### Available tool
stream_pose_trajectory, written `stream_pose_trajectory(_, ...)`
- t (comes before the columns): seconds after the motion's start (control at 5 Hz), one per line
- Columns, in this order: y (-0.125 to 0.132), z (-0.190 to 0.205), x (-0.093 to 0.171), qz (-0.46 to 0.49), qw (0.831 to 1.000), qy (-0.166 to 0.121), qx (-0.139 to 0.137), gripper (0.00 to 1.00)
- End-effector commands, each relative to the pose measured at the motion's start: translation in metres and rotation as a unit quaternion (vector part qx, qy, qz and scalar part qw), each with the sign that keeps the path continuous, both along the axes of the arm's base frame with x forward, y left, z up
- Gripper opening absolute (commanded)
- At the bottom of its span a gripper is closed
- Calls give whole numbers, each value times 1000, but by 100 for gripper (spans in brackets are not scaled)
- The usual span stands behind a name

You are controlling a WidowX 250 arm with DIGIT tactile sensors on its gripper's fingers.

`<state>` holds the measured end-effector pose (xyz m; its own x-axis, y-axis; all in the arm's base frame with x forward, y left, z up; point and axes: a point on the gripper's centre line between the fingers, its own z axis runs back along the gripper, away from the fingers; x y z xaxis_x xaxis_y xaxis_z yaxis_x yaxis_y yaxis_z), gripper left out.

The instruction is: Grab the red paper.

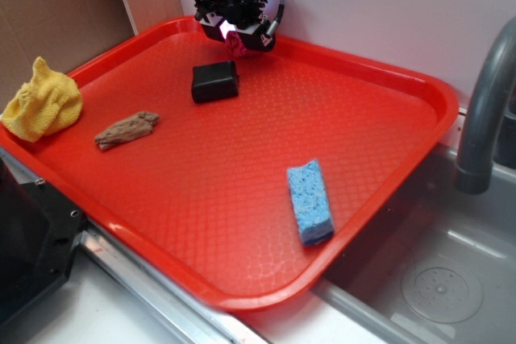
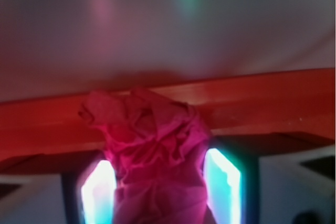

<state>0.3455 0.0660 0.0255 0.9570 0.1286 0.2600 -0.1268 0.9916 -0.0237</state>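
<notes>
The red paper [image 2: 155, 150] is a crumpled dark-red wad filling the space between my two glowing fingers [image 2: 223, 184] in the wrist view. The gripper [image 2: 160, 190] is shut on it, both pads pressed against its sides. In the exterior view the gripper [image 1: 236, 38] hangs just above the far edge of the red tray [image 1: 387, 102], with the red paper [image 1: 236, 44] poking out below its fingertips, lifted off the tray floor. The wad's underside is hidden by the fingers.
A black block [image 1: 214, 81] lies on the tray just in front of the gripper. A brown piece [image 1: 126, 130] sits left of centre, a blue sponge [image 1: 310, 201] front right, a yellow knitted cloth [image 1: 42, 101] on the left rim. A grey faucet [image 1: 484, 110] and sink [image 1: 435, 279] are at the right.
</notes>
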Motion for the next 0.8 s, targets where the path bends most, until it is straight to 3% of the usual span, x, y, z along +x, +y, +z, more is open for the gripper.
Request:
stream_pose_trajectory(0.0, -47, 97, -60, -49, 998, 17, -30, 0)
stream_pose_trajectory(0.2, -80, 148, -110, -66, 997, 14, -40, 0)
stream_pose_trajectory(0.4, -88, 196, -137, -76, 995, -23, -55, 0)
stream_pose_trajectory(0.6, -94, 246, -151, -87, 994, -29, -53, 0)
